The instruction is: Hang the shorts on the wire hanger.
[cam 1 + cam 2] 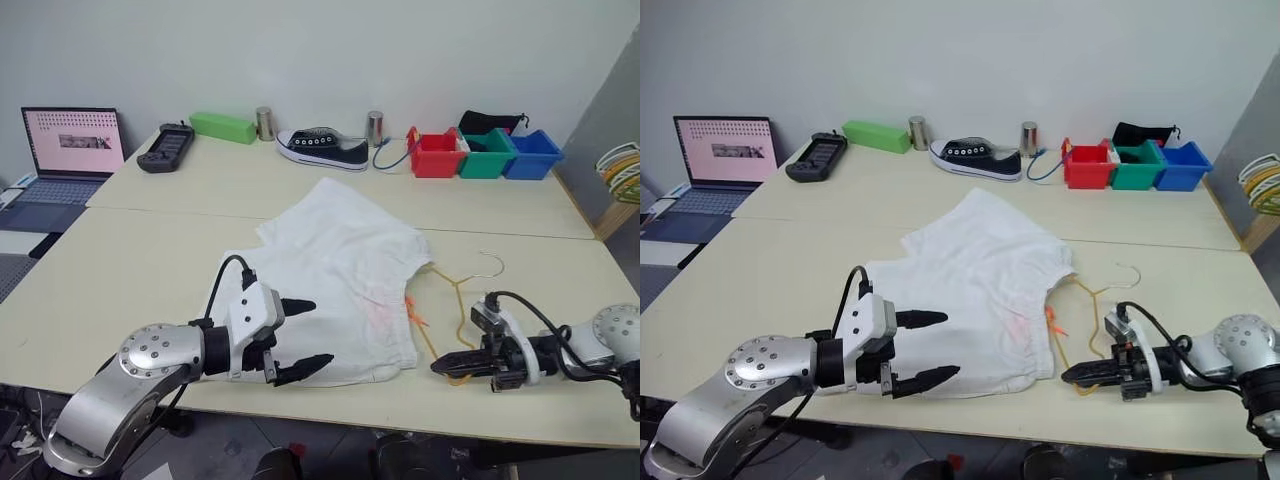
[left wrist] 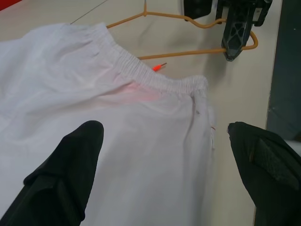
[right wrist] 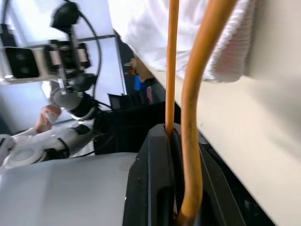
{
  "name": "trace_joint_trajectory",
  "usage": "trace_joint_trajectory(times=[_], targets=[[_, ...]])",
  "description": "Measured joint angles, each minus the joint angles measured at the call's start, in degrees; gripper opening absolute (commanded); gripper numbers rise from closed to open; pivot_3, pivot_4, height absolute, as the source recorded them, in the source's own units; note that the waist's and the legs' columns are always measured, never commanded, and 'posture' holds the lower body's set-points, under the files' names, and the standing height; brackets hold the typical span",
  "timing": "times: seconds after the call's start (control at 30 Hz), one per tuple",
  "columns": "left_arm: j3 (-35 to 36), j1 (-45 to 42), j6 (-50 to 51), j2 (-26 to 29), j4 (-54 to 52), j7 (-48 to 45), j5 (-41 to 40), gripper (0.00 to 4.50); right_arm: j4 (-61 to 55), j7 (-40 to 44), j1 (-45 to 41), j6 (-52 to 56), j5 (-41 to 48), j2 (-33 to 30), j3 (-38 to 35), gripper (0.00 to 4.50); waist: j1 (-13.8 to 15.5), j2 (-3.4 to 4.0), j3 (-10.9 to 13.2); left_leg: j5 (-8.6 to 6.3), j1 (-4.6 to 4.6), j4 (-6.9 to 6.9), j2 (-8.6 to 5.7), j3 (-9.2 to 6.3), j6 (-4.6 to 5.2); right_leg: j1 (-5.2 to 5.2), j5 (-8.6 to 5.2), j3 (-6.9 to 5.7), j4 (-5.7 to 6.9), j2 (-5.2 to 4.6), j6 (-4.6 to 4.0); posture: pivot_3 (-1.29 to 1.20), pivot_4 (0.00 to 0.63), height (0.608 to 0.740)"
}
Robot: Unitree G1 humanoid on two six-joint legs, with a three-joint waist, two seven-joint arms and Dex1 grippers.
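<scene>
Pale worktop (image 1: 120,280) is carrying the shorts (image 1: 340,270); my right gripper (image 1: 448,366) is pinching the wire hanger (image 1: 452,300), my left gripper (image 1: 303,338) hovering spread beside the waistband, needing a steady feed.

Looks like a robotics lab or test room from my end. Two plain pale tables (image 1: 200,190) pushed together against a bare white wall (image 1: 320,50). Open laptop (image 1: 70,150) on a side desk, black handheld controller (image 1: 166,147) next to it, red, green and blue sorting bins (image 1: 485,155) in a row. Random test props: a sneaker (image 1: 322,147), two metal cans (image 1: 265,123), a green block (image 1: 223,127). No home or shop furnishings.
</scene>
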Motion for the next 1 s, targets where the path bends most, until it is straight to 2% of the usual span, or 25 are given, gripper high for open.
trace_joint_trajectory(times=[0.2,0.33,0.43,0.5,0.6,0.7,0.73,0.87,1.0], targets=[[-0.1,-0.5,-0.2,0.0,0.5,-0.3,0.4,4.49,9.7,-9.3,-4.3,-1.5,-3.1,7.8,-6.7,0.00,-0.2,0.06,0.0,0.02,0.02,0.02,0.01,0.00,0.03,0.00,0.04,0.02,0.04,0.03,0.05,-0.19,0.055,0.740],[-0.1,-0.4,-0.2,0.0,0.5,-0.3,0.5,4.49,11.4,-12.5,-7.0,-2.1,-4.9,8.6,-11.5,0.00,-0.1,0.08,0.0,0.02,0.01,0.01,0.00,0.00,0.03,0.00,0.03,0.02,0.03,0.03,0.04,-0.20,0.053,0.740],[0.0,-0.2,-0.2,0.1,0.5,-0.6,0.4,4.49,6.4,-11.6,-7.4,-2.7,-7.9,7.5,-12.9,0.00,0.1,0.16,0.0,0.02,-0.08,0.00,-0.01,-0.01,0.03,-0.09,0.03,0.01,0.03,0.02,0.04,-0.20,0.053,0.740],[0.3,-0.4,-0.1,1.1,0.8,-1.7,0.0,4.49,-2.0,-8.5,-7.0,-3.2,-11.0,4.4,-12.1,0.00,0.1,0.26,-0.1,0.02,-0.28,-0.01,0.00,-0.01,0.03,-0.33,0.03,-0.01,0.08,0.01,0.04,-0.21,0.052,0.740],[2.3,-7.0,1.1,2.9,5.1,-3.9,-2.4,4.49,-18.8,-0.2,-6.1,-10.3,-20.6,-3.1,-5.5,0.00,0.3,0.28,-0.1,0.03,-0.37,0.01,0.06,-0.11,0.03,-0.79,0.03,-0.20,0.13,0.05,0.04,-0.20,0.046,0.740],[5.9,-18.7,1.4,5.3,12.8,-5.3,-3.9,4.49,-26.7,5.4,-7.2,-20.7,-31.9,-5.1,1.8,0.00,0.1,0.20,-0.1,0.03,-0.36,0.06,0.25,-0.04,0.02,-0.78,0.09,-0.20,0.11,0.18,0.08,-0.18,0.035,0.740],[6.1,-24.9,1.1,7.1,17.3,-7.1,-3.7,4.49,-27.5,6.6,-8.3,-26.0,-38.5,-4.9,5.7,0.00,-0.1,0.20,-0.1,0.06,-0.37,0.08,0.24,0.00,0.04,-0.82,0.16,-0.17,0.11,0.18,0.11,-0.18,0.030,0.740],[5.5,-36.9,-2.4,10.2,26.2,-12.5,-1.4,4.49,-25.8,8.0,-11.8,-37.1,-53.7,-3.5,13.8,0.00,-0.7,0.33,-0.2,0.08,-0.37,0.06,0.26,0.32,0.05,-0.83,0.28,-0.02,0.12,0.04,0.18,-0.17,0.017,0.740],[-3.0,-47.0,-12.2,9.8,37.0,-19.8,6.9,4.49,-23.4,8.1,-18.4,-46.7,-69.0,1.3,21.1,0.00,-1.2,0.33,-0.2,0.10,-0.45,0.03,0.29,0.27,0.02,-0.96,0.44,-0.13,0.54,0.05,-0.10,-0.18,0.005,0.740]])
